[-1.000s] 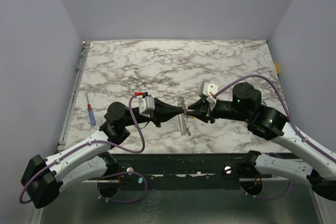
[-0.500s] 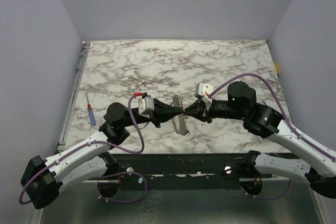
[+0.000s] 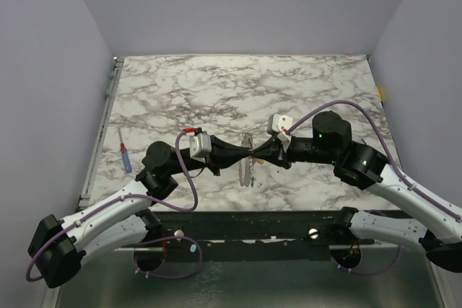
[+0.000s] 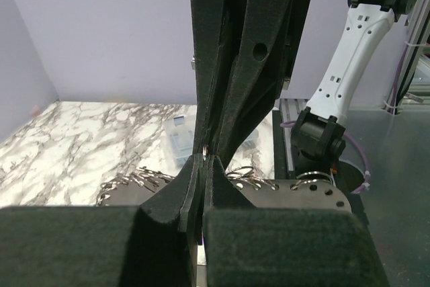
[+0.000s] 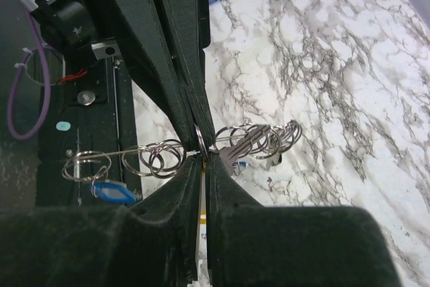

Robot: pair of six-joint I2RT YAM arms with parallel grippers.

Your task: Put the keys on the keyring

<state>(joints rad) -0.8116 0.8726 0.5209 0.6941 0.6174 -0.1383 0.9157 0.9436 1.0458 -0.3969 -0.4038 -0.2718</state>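
My two grippers meet tip to tip over the near middle of the marble table. The left gripper (image 3: 247, 154) (image 4: 205, 160) is shut on a thin steel keyring (image 5: 200, 140), seen edge-on, a sliver of which shows at its tips (image 4: 203, 147). From the other side my right gripper (image 3: 255, 155) (image 5: 203, 160) has its jaws pressed on the same ring's lower edge, only a narrow slit left between them. A grey strip with holes hangs beside the right fingertips among several loose rings. A blue-tagged key (image 5: 111, 191) hangs lower left on the wire.
A wire bundle of several spare rings (image 3: 245, 169) dangles under the grippers. A thin red-and-blue stick (image 3: 125, 156) lies at the table's left edge. A dark metal rail (image 3: 253, 221) runs along the near edge between the arm bases.
The right gripper stayed at the left gripper's tips and narrowed its jaws onto the ring. The ring bundle shifted slightly left. The left gripper stayed shut.
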